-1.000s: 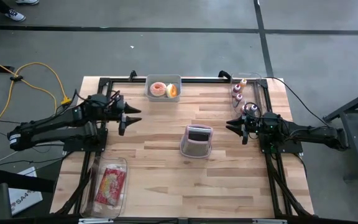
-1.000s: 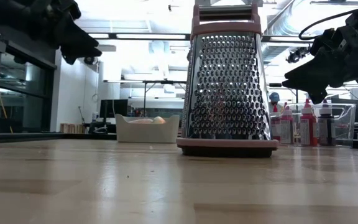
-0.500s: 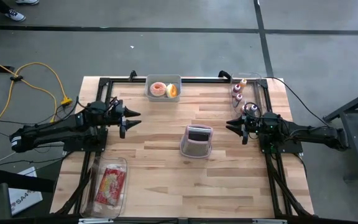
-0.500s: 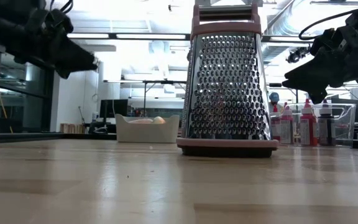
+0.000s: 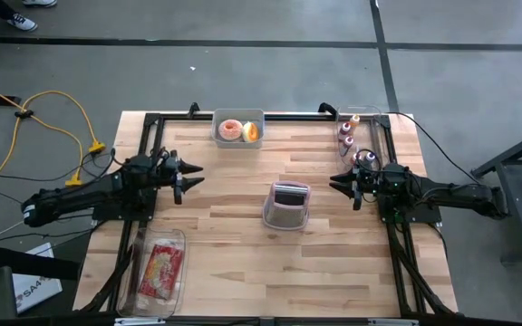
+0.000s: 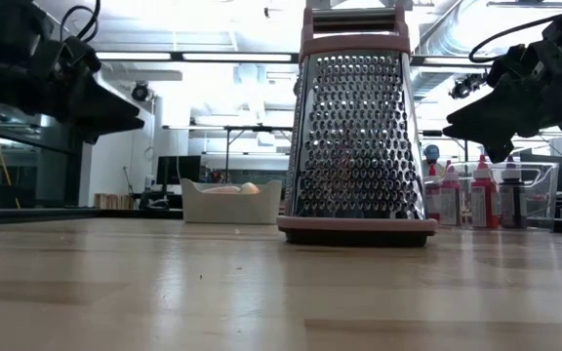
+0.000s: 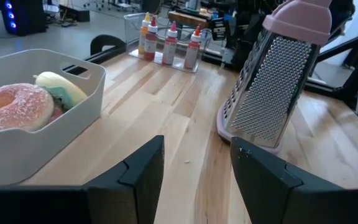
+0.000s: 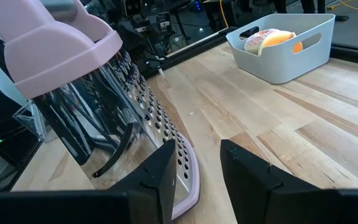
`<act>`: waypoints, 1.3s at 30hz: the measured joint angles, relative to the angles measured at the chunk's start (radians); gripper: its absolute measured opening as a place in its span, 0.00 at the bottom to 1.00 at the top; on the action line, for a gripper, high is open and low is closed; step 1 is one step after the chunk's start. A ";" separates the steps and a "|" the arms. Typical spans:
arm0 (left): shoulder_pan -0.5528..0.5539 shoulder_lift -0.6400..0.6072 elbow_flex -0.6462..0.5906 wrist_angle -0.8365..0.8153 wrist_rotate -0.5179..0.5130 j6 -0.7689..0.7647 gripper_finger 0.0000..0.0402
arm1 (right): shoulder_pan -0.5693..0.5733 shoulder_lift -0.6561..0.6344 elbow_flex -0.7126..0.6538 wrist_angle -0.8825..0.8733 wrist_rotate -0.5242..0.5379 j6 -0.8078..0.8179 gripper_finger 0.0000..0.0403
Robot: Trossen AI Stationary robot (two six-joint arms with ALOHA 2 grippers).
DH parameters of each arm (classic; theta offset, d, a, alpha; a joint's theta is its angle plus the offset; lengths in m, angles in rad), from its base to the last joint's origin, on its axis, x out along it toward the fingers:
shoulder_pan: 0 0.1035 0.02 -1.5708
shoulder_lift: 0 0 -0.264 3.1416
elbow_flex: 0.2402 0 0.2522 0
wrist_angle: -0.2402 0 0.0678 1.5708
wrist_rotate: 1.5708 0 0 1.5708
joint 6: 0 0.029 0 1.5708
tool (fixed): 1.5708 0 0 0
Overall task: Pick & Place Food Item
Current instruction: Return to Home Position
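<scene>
A white bin point(image 5: 239, 119) at the table's far edge holds a sugared doughnut point(image 7: 14, 106), a yellow-green piece point(image 7: 58, 87) and an orange piece point(image 5: 252, 132). My left gripper point(image 5: 192, 172) hovers over the table's left side, short of the bin, open and empty; its fingers point(image 7: 145, 162) point level toward the grater. My right gripper point(image 5: 335, 182) hangs over the right side, level, facing the grater; its fingers point(image 8: 166, 158) stand a little apart with nothing between them.
A pink-topped metal box grater point(image 5: 286, 206) stands upright mid-table between the two grippers. Sauce bottles point(image 5: 347, 134) stand in a clear box at the far right. A clear tray with a red packet point(image 5: 159, 269) lies at the near left corner. Bare wood lies around the grater.
My left gripper has sunk toward the table and drawn back a little toward the left edge, its fingers still apart. The right arm and all objects have kept still.
</scene>
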 joint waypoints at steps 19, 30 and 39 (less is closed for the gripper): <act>0.000 -0.003 -0.073 0.064 -0.002 -0.058 0.45 | 0.000 0.000 0.000 0.000 0.000 0.000 0.28; 0.000 -0.003 -0.075 0.054 0.016 -0.061 0.45 | 0.000 0.000 0.000 0.000 0.000 0.000 0.28; 0.000 -0.001 -0.077 0.053 0.017 -0.036 0.45 | 0.000 0.000 0.000 0.000 0.000 0.000 0.28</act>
